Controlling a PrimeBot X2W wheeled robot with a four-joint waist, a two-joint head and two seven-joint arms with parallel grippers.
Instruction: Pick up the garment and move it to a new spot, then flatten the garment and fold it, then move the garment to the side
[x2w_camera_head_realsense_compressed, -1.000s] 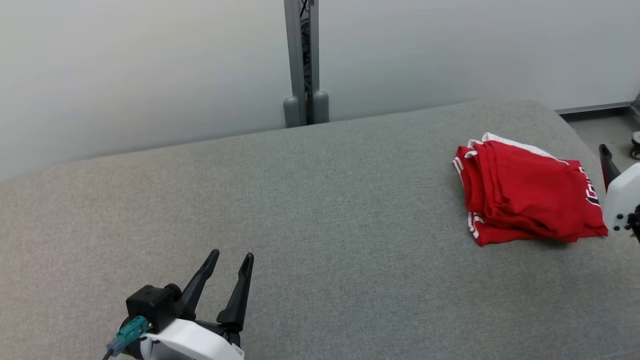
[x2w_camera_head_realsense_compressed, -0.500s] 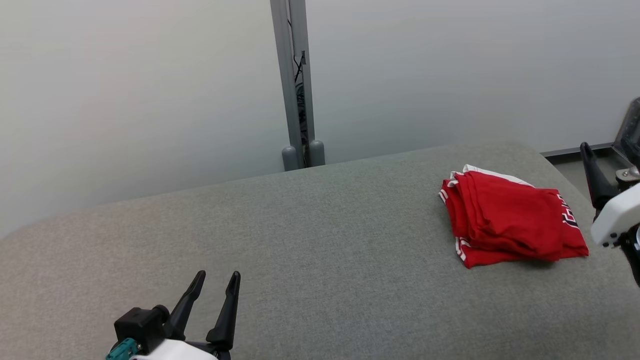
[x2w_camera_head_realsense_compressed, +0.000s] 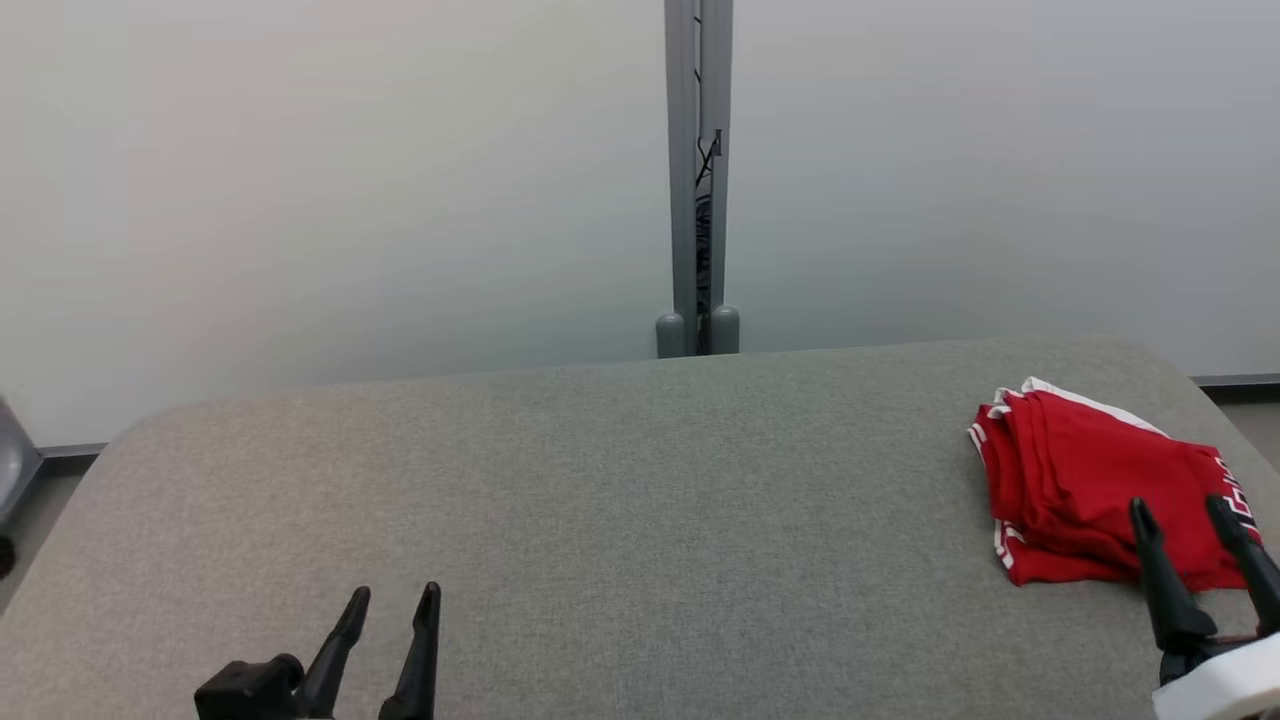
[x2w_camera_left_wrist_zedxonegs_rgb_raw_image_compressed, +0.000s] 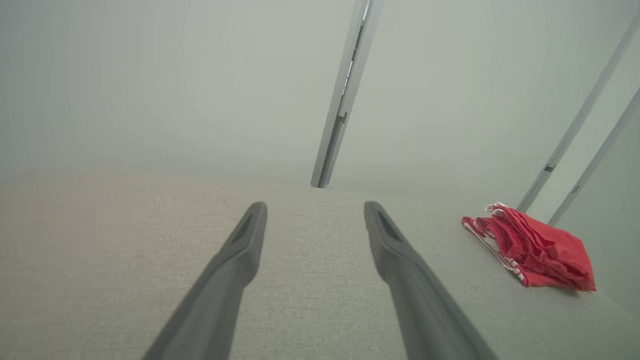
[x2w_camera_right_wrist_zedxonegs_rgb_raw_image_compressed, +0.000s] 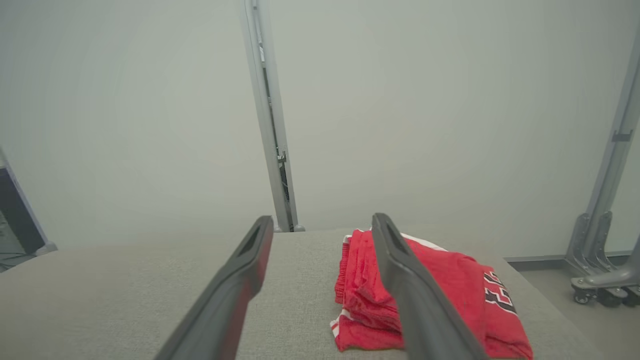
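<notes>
A folded red garment (x2w_camera_head_realsense_compressed: 1085, 480) with white trim and dark lettering lies on the grey padded table (x2w_camera_head_realsense_compressed: 620, 480) near its far right corner. It also appears at the right of the left wrist view (x2w_camera_left_wrist_zedxonegs_rgb_raw_image_compressed: 535, 250) and ahead of the fingers in the right wrist view (x2w_camera_right_wrist_zedxonegs_rgb_raw_image_compressed: 450, 290). My right gripper (x2w_camera_head_realsense_compressed: 1185, 515) hovers at the garment's near right edge, open, with nothing between its fingers. Low at the front left my left gripper (x2w_camera_head_realsense_compressed: 392, 600) stands open and empty over bare fabric.
A grey upright post (x2w_camera_head_realsense_compressed: 697, 180) with two feet rises behind the table's far edge against a pale wall. In the right wrist view a wheeled grey stand (x2w_camera_right_wrist_zedxonegs_rgb_raw_image_compressed: 600, 270) sits on the floor past the table's right end. The table's left corner (x2w_camera_head_realsense_compressed: 120, 440) is rounded.
The head camera has tilted up and swung, shifting the whole picture. My right gripper has come from beside the garment's right side to its near edge, fingers pointing level and forward. The garment lies as before.
</notes>
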